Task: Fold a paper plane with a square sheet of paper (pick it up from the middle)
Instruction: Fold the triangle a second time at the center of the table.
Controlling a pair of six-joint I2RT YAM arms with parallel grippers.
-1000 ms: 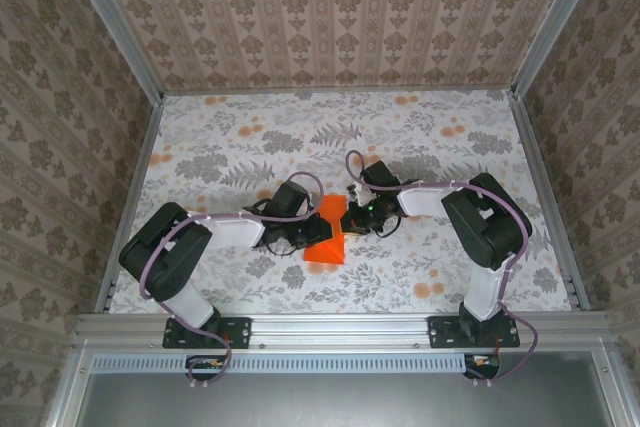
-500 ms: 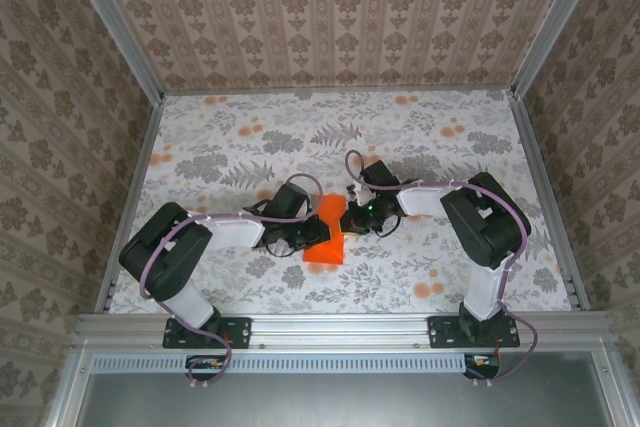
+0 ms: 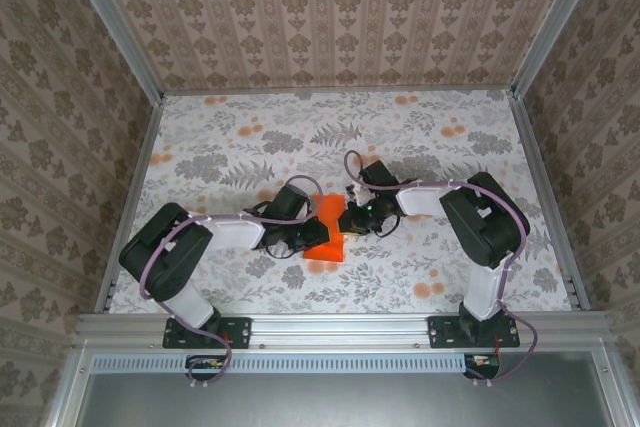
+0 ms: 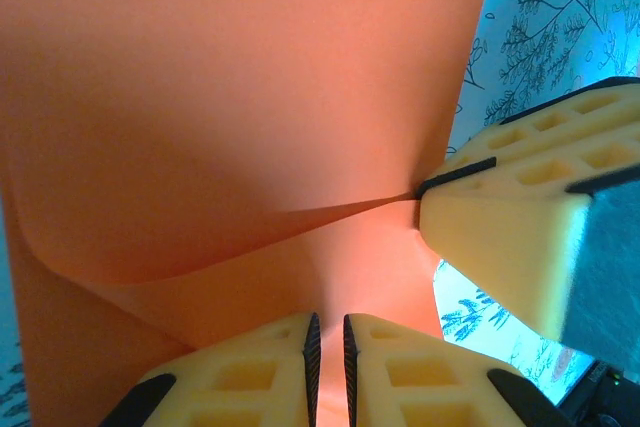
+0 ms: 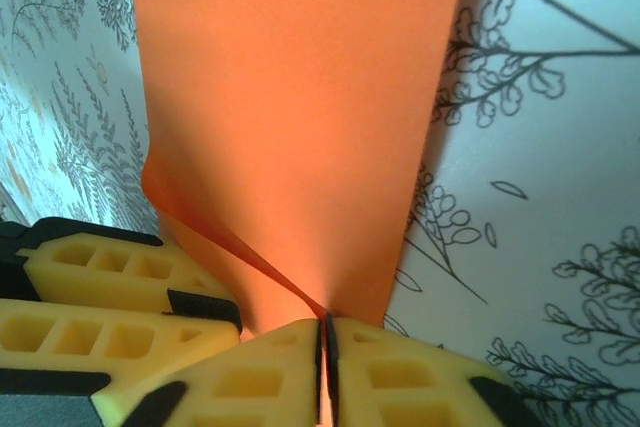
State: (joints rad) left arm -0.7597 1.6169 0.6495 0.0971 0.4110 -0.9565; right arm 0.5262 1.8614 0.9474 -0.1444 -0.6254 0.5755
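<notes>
Seen from above, soft, even light falls from overhead, and the arms (image 3: pixel 230 232) cast only short, faint shadows on the desk (image 3: pixel 420 147). There is no glare. The walls (image 3: pixel 330 17) splay outward toward the corners. Both wrist views give the desk print a cold bluish cast. The paper (image 4: pixel 250 97) is saturated orange, dusky at its upper left in the left wrist view and glowing brightest near the fingers (image 5: pixel 260 377) in the right. Those close fingers look soft-edged.
</notes>
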